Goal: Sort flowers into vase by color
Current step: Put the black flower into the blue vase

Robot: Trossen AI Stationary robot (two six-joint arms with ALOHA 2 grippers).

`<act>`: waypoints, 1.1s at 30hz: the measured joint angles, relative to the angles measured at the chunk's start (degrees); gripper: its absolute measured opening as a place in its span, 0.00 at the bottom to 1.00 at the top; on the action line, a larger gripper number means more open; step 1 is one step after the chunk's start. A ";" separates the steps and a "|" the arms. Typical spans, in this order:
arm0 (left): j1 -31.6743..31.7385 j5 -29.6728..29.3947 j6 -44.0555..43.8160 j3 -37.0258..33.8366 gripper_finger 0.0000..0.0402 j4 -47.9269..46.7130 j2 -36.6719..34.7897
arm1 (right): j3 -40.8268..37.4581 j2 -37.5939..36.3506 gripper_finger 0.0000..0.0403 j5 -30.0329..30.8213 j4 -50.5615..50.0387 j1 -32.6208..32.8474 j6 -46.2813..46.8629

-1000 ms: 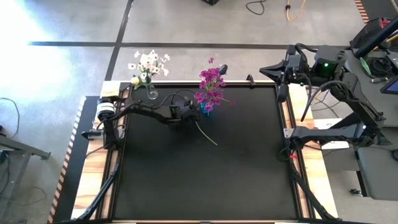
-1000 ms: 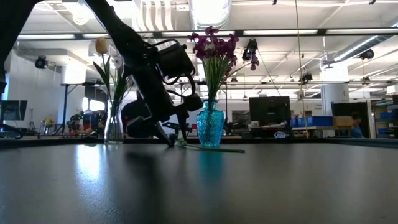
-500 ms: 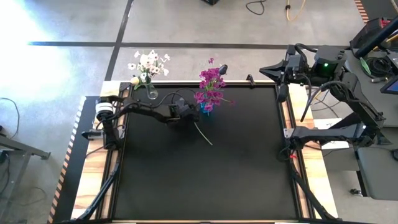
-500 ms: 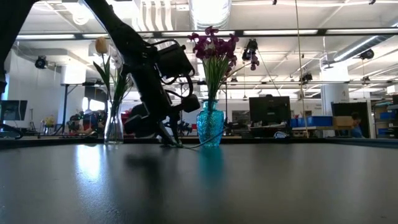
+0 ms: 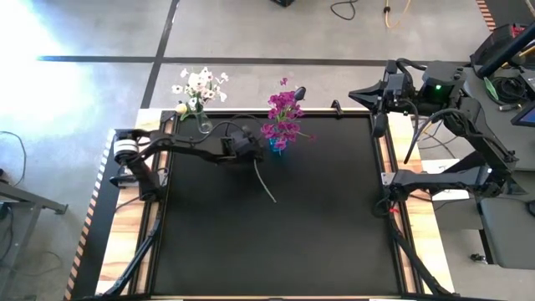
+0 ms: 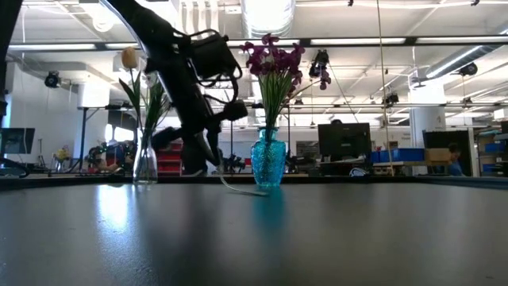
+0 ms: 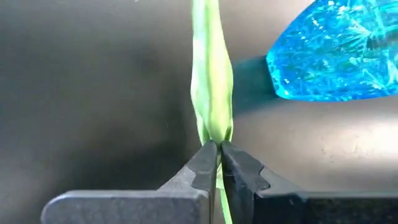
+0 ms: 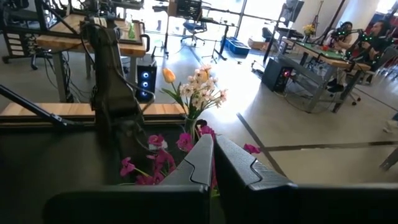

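Observation:
My left gripper (image 5: 251, 154) is shut on a thin green flower stem (image 5: 265, 180) just left of the blue glass vase (image 5: 276, 145), which holds magenta sprays (image 5: 282, 117). No blossom shows on the held stem. A clear vase (image 5: 203, 125) at the far left holds white blossoms (image 5: 199, 82) and a cream tulip bud (image 6: 128, 57). My right gripper (image 8: 211, 158) waits shut, high over the table's far right corner. My left gripper pinches the green stem at a leafy stretch (image 7: 214, 134) between its two fingertips. The fingers slant down from the table's left side. The held end is lifted; the stem curves down below the fingers (image 6: 225, 181) and its free end (image 5: 275, 200) lies on the table.
The black table top (image 5: 276, 251) lies open toward the near edge and the right. Wooden side rails (image 5: 121, 242) run along both sides. Both vases stand well apart at the far edge, the blue one right beside the held stem.
My left gripper has shut on the stem and risen a little beside the blue vase. The stem's held end has come up off the table; its free end has stayed down and slid a little toward the left.

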 joint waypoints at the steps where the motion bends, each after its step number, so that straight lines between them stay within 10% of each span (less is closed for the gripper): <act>1: 0.00 0.17 -0.14 0.00 0.02 -1.08 -0.63 | 0.00 0.00 0.02 0.00 0.00 -0.01 -0.03; 19: 0.85 1.26 -2.92 0.00 0.45 -1.52 3.82 | -0.02 0.04 0.02 -0.01 0.00 0.01 -0.12; 33: 1.68 -1.61 0.19 0.04 0.19 2.39 7.04 | -0.02 0.04 0.02 0.00 0.00 0.01 -0.14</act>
